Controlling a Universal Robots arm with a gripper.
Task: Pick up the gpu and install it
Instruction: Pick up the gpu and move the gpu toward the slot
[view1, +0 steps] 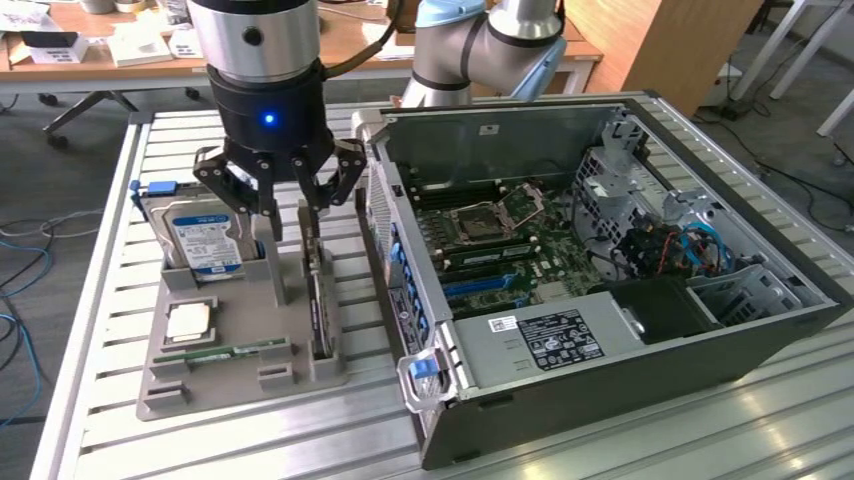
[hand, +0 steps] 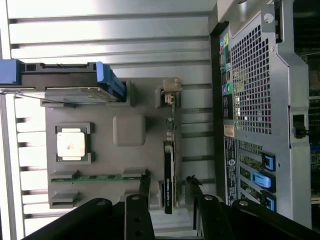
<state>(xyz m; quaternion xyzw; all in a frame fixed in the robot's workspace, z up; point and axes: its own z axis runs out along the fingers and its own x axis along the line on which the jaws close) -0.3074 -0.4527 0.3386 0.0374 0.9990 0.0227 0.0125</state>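
Over the grey tray (view1: 240, 385) on the slatted worktop (view1: 120, 440), the exterior view has your claw (view1: 296, 210) low, with its fingers spread apart and nothing clamped. The gpu (view1: 318, 290) stands on edge in its slot on the tray's side nearest the computer case (view1: 601, 360). The claw hangs right above the card's far end. The hard drive (view1: 207, 240) stands upright towards the exterior view's left, and a grey post (view1: 276, 275) rises just beside the card. I'd say that post is your hazard, so keep the near finger off it.

Now the wrist view, looking straight down. The gpu (hand: 168, 160) runs as a thin dark line with its pale bracket (hand: 170, 92) at the far end. Your fingertips (hand: 144, 186) sit one on each side of the card, with tray showing in both gaps, so there's no contact. The straddle looks fairly even. My call is to hold the claw square to the card's length and centred, so both pads meet it together and it isn't tipped in its slot. The RAM stick (hand: 95, 177) stands on edge, well off to the side.
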